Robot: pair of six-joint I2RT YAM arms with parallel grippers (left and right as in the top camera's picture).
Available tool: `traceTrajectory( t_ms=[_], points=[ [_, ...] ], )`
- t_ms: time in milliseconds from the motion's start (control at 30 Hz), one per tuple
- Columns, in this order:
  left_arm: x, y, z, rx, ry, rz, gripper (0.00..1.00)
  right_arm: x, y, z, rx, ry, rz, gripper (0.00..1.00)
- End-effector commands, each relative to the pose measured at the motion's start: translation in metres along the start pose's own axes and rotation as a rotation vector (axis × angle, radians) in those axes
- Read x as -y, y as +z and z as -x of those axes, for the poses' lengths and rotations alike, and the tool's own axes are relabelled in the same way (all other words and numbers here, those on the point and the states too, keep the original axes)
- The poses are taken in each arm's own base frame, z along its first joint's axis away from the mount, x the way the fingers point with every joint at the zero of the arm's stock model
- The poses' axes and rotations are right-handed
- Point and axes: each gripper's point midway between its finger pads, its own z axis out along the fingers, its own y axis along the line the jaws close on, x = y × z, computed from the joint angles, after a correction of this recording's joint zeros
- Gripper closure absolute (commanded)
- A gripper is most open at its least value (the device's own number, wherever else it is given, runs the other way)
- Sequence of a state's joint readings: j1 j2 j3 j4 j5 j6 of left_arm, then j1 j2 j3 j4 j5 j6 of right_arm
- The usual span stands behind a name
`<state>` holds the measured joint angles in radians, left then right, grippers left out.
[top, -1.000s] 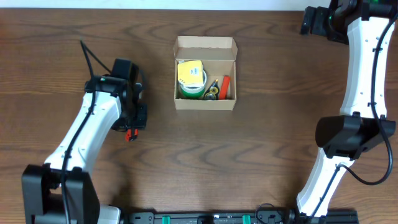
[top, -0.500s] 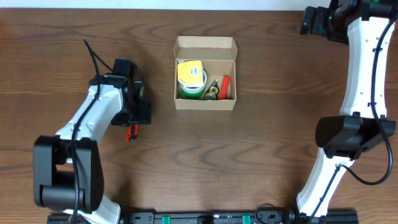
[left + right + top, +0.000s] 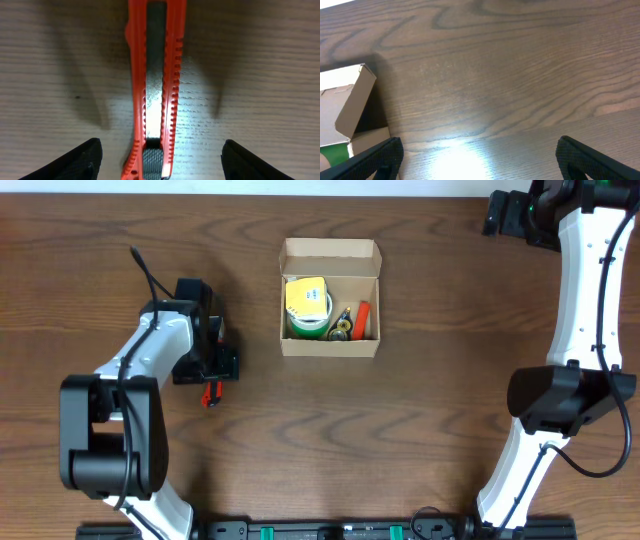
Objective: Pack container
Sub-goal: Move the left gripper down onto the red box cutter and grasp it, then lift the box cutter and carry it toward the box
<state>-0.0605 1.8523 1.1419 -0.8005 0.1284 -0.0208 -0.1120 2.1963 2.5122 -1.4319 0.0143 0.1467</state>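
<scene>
The container [image 3: 330, 250], a tan cardboard box with its flap folded back, sits open at the table's centre back. Inside are a green roll with a yellow label [image 3: 308, 305] and small orange and dark items [image 3: 352, 320]. A red utility knife [image 3: 155, 85] lies flat on the wood, also seen as a red tip [image 3: 210, 393] below the left wrist. My left gripper [image 3: 162, 165] hangs over it, open, its fingertips [image 3: 85, 160] well apart on either side and not touching it. My right gripper [image 3: 480, 160] is open over bare wood at the back right [image 3: 503, 218].
The container's side flap [image 3: 355, 102] shows at the left edge of the right wrist view. The right arm [image 3: 585, 330] runs along the table's right side. The left arm [image 3: 140, 390] runs down the left side to its base at the front edge.
The left gripper's jaws have spread wider over the knife, and the left arm's elbow has moved toward the back of the table. The knife and the right arm have not moved.
</scene>
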Motion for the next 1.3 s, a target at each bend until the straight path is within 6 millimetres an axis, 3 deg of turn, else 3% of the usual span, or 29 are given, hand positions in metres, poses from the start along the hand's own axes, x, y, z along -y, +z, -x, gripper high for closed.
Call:
traceTrajectory(
  t_ms=[0, 533, 1033, 1267],
  points=[
    [-0.001, 0.007, 0.000, -0.019, 0.013, -0.003, 0.23, -0.002, -0.008, 0.003, 0.020, 0.009, 0.007, 0.01],
    [0.002, 0.016, 0.000, -0.034, 0.010, -0.024, 0.28, -0.002, -0.008, 0.003, 0.020, 0.009, 0.007, 0.01],
    [0.010, 0.016, -0.001, -0.042, -0.021, -0.071, 0.91, -0.002, -0.008, 0.003, 0.020, 0.009, 0.007, 0.01],
    [0.021, 0.009, 0.000, -0.057, -0.095, -0.127, 0.94, -0.002, -0.008, 0.003, 0.020, 0.009, 0.007, 0.01]
  ],
)
